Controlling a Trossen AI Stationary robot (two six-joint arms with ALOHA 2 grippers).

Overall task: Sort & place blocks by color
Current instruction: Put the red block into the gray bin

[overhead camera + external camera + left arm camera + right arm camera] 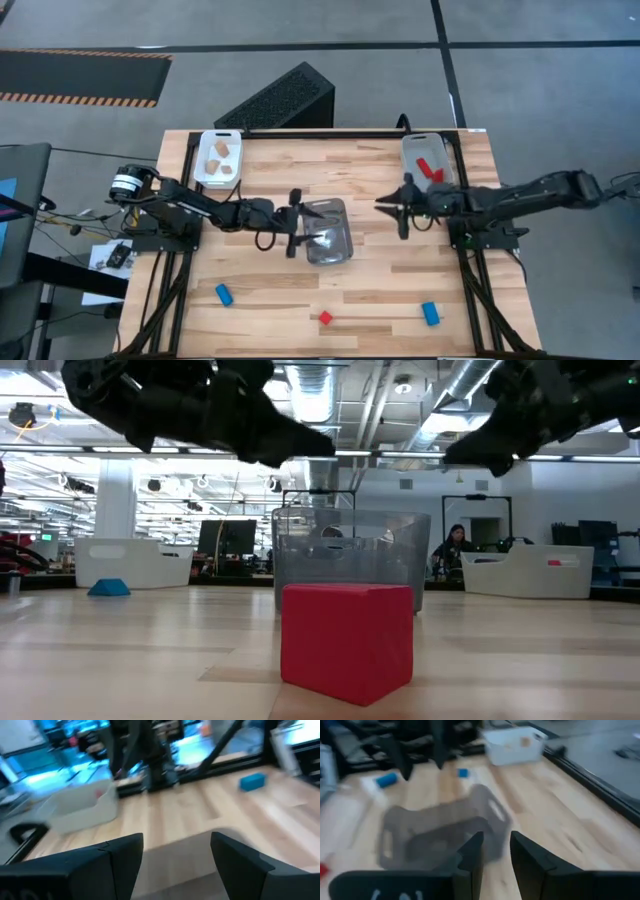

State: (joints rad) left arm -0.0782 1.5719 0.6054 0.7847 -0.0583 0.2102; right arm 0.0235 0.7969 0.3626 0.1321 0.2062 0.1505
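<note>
Right gripper hangs above the middle of the table, just off the clear tray at about its two o'clock; its fingers stand a narrow gap apart with nothing between them, as the right wrist view shows. Left gripper sits at the clear tray's nine o'clock edge, fingers well apart and empty. Neither arm holds a block, so the step in hand looks like a reach for the next loose piece. Three are left along the near edge: a blue block at seven o'clock from the table's centre, a small red block at six o'clock, and a second blue block at five o'clock. Already placed are the wooden blocks in the white tray at eleven o'clock and the red pieces in the grey tray at one o'clock. To do it well, I judge the right arm should take the red block or the nearer blue one, spread its fingers first, come straight down, and square them to flat faces. The clear tray appears empty, so it is probably for the blues. It stands between the two grippers and leaves each arm's way to the near edge open, but the two grippers hang near enough to each other to need turns.
</note>
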